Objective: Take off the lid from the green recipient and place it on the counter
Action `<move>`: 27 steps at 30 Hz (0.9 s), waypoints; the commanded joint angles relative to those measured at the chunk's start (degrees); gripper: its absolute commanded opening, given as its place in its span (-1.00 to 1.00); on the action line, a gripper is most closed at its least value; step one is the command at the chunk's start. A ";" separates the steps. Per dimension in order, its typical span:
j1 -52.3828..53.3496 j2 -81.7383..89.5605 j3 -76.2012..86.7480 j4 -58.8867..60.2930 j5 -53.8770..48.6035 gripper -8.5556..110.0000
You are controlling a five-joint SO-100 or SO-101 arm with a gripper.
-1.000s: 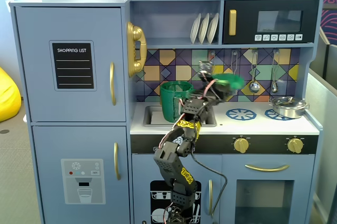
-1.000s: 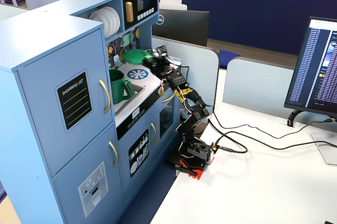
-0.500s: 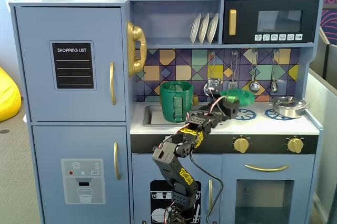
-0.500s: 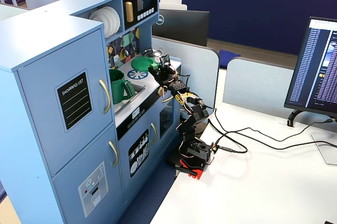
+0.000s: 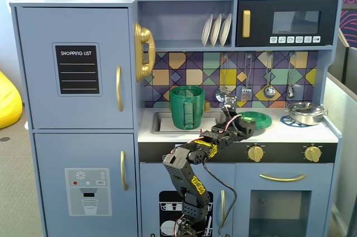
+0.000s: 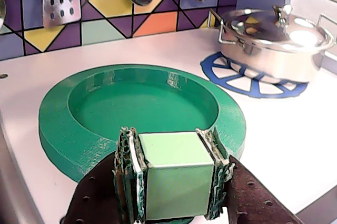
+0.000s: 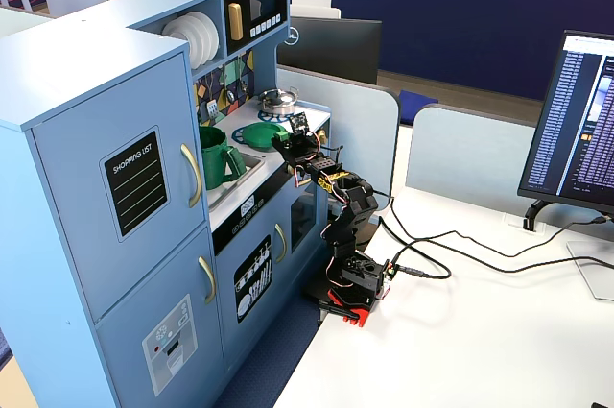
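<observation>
With the tool point(image 6: 174, 176) clamped on the lid point(image 6: 139, 113), low over the counter point(image 6: 295, 129), lifting before release could drag it.

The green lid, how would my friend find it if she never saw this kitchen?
Start at the toy kitchen's white counter, right of the sink. The lid is the flat round green dish there, beside the silver pot. It alone is green and shallow, its pale square tab pinched in the jaws.

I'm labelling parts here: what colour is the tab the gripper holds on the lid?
Pale green, lighter than the darker green lid; clearest in the wrist view, at the gripper.
</observation>
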 commanded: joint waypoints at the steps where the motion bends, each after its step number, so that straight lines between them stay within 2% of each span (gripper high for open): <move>1: 0.70 0.09 -0.53 -2.90 -0.88 -0.86; 9: 0.44 -0.53 -0.44 -3.69 -0.62 -0.86; 16: 0.44 0.00 0.18 -4.66 1.41 -0.44; 23: -0.18 2.99 0.18 -2.55 2.20 -0.37; 27: -1.76 11.34 -0.18 5.54 2.20 -0.38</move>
